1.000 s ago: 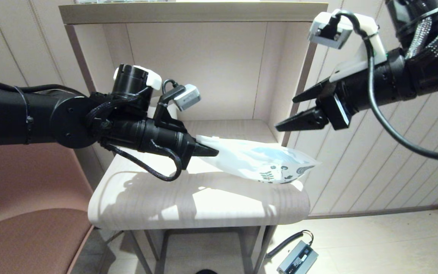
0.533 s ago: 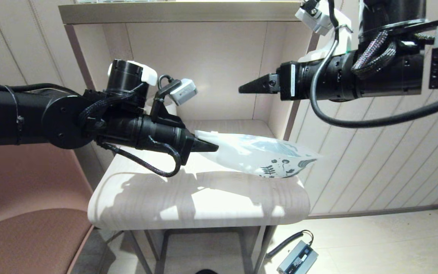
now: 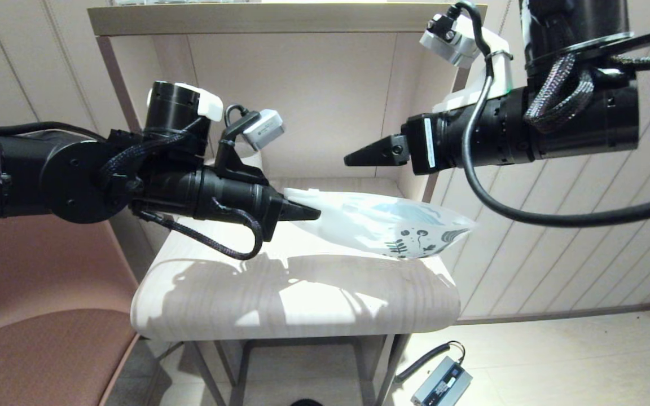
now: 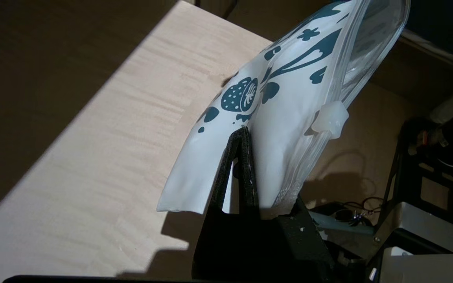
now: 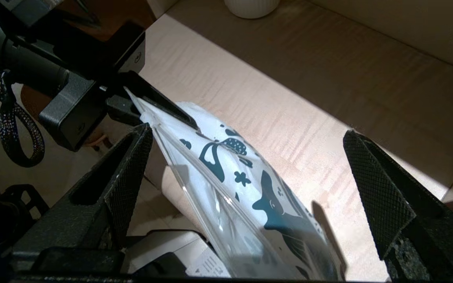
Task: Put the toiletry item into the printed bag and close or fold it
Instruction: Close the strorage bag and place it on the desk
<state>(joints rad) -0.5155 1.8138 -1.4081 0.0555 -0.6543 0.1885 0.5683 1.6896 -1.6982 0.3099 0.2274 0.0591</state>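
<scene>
My left gripper [image 3: 308,213] is shut on one short end of the printed bag [image 3: 384,223] and holds it level above the tabletop, its dark leaf print at the far end. In the left wrist view the fingers [image 4: 239,157] pinch the bag [image 4: 289,98] beside its zip strip and white slider [image 4: 330,118]. My right gripper [image 3: 359,158] hangs open above the bag, apart from it. In the right wrist view its fingers [image 5: 130,169] stand wide either side of the bag [image 5: 242,177]. The comb does not show in any view.
The pale wooden tabletop [image 3: 302,293] lies under the bag, with a shelf alcove and its side panel [image 3: 415,141] behind. A white ribbed mug [image 5: 252,6] stands at the back. A brown chair [image 3: 37,338] is at the left and a power brick [image 3: 440,383] lies on the floor.
My right arm has swung leftward and turned, bringing its open gripper over the bag. The left gripper has raised the bag slightly.
</scene>
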